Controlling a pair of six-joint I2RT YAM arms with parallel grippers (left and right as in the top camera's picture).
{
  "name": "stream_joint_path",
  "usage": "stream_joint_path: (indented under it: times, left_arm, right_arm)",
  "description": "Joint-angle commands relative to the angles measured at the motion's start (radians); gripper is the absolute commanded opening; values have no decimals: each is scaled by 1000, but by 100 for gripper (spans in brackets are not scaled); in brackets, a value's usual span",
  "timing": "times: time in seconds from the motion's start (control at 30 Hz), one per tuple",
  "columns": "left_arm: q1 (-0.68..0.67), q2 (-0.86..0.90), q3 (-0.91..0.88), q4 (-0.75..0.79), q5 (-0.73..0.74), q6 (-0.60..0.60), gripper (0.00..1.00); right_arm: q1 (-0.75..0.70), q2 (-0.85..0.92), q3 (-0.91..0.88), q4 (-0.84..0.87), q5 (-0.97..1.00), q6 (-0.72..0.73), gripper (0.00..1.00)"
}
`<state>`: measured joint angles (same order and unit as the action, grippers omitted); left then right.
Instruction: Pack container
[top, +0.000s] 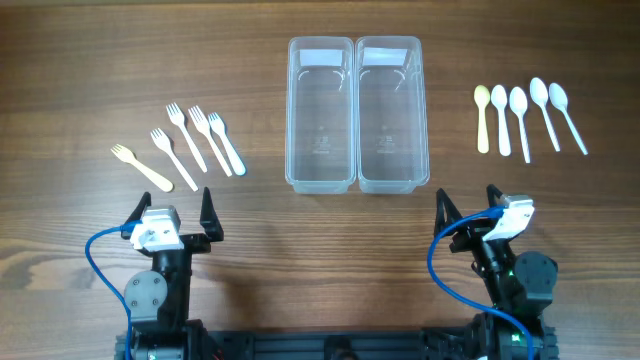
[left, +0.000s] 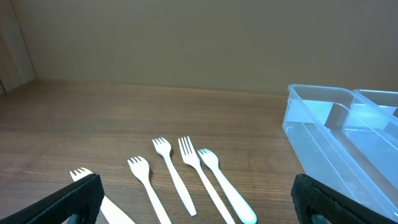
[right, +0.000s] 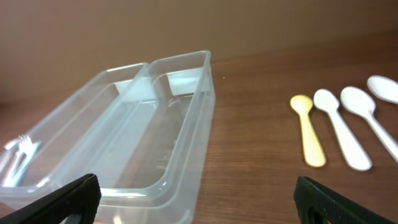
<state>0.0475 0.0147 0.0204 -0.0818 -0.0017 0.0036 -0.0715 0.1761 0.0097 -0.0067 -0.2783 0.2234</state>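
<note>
The clear twin container (top: 356, 44) stands at the table's middle back, both tubs empty. It also shows in the left wrist view (left: 348, 134) and the right wrist view (right: 186, 149). Several plastic forks (top: 200, 135) lie to its left, one yellowish (top: 140, 166); they show in the left wrist view (left: 186, 168). Several spoons (top: 520, 118) lie to its right, one yellow (top: 482, 118); some show in the right wrist view (right: 339, 124). My left gripper (top: 170, 212) is open and empty, near the forks' handles. My right gripper (top: 466, 208) is open and empty, in front and to the right of the container's right tub.
The wooden table (top: 80, 80) fills the view. Blue cables (top: 100, 260) loop beside both wrists at the front edge. A plain wall (left: 186, 37) rises behind the table.
</note>
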Motion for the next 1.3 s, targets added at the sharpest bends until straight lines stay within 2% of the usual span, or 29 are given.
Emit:
stream_joint_path:
  times: [0.0, 0.17, 0.33, 0.5, 0.7, 0.77, 0.97, 1.17, 1.27]
  left_arm:
    - [-6, -10, -11, 3, 9, 19, 100]
    - [-6, -10, -11, 3, 9, 19, 100]
    - [-6, -10, -11, 3, 9, 19, 100]
    - [-6, -10, -11, 3, 9, 19, 100]
    - [-6, -10, -11, 3, 9, 19, 100]
    - [-6, -10, -11, 3, 9, 19, 100]
    - [-6, -10, -11, 3, 9, 19, 100]
    - [-6, -10, -11, 3, 9, 19, 100]
    - [-6, -10, -11, 3, 9, 19, 100]
  right_arm:
    - [3, 2, 15, 29, -54, 64, 100]
    - [3, 31, 134, -43, -77, 52, 100]
    - [2, 198, 360, -122, -27, -2, 100]
    - [2, 516, 672, -323, 9, -123, 100]
    - [0, 982, 1110, -692, 219, -253, 100]
    - [-1, 1109, 1203, -755, 264, -270, 100]
    - [-26, 1404, 1318, -795, 275, -329, 100]
    - [-27, 1535, 1318, -729, 245, -320, 100]
    - [-28, 1559, 1318, -698, 299, -262, 100]
